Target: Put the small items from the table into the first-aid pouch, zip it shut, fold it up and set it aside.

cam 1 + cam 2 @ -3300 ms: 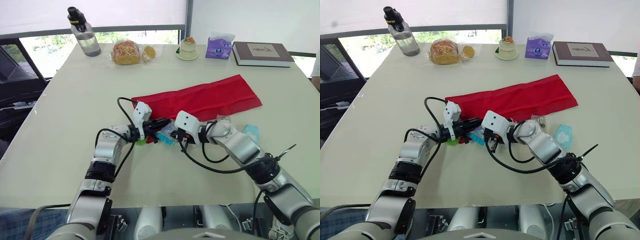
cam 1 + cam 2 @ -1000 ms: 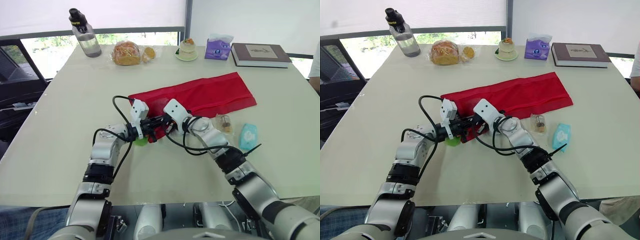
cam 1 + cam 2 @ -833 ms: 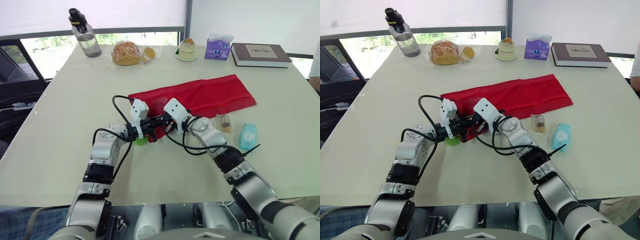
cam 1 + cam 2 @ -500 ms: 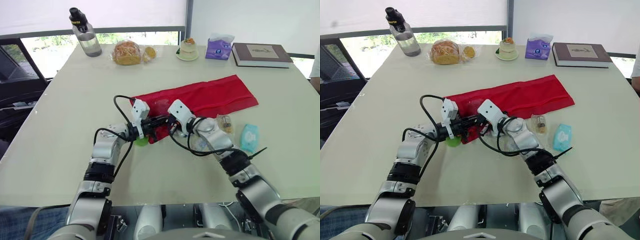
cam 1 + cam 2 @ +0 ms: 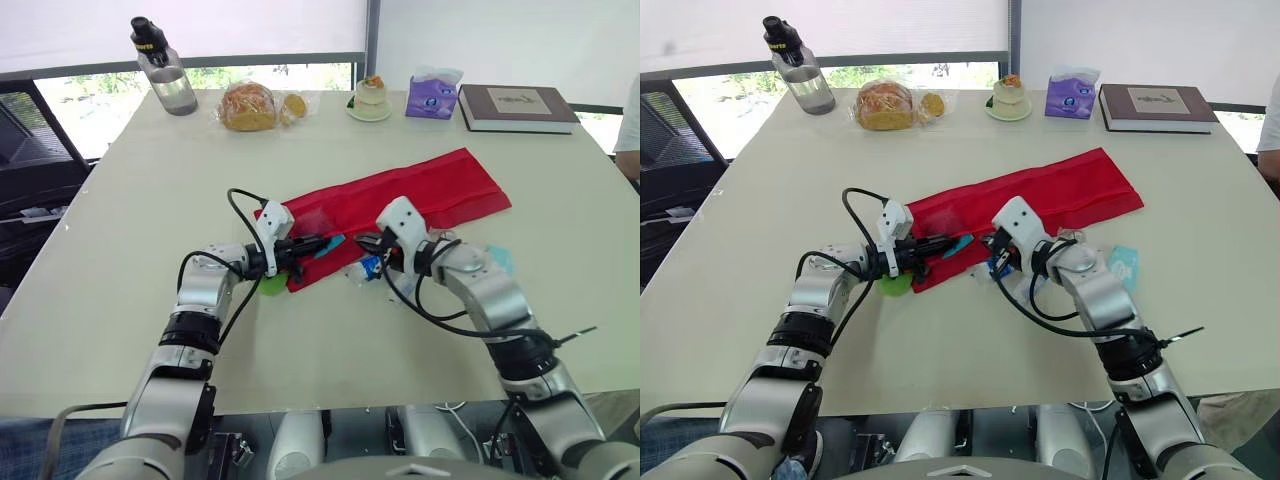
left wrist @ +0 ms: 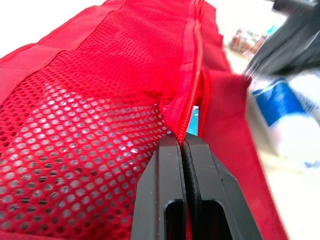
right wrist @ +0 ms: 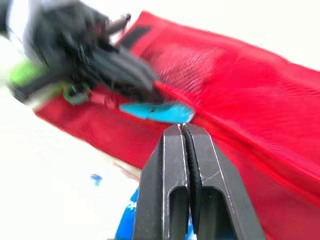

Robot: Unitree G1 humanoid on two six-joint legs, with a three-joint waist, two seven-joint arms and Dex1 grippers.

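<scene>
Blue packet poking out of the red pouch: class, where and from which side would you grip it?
Take the blue packet by its bare end, probably from the robot's right: the rest sits inside the pouch, and the left claw crowds the other side.

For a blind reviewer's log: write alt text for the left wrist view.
The left gripper is shut on the zipper edge of the red first-aid pouch, next to its mesh pocket. A light-blue item peeks from the zipper opening, and a white-and-blue packet lies beside the pouch.
</scene>
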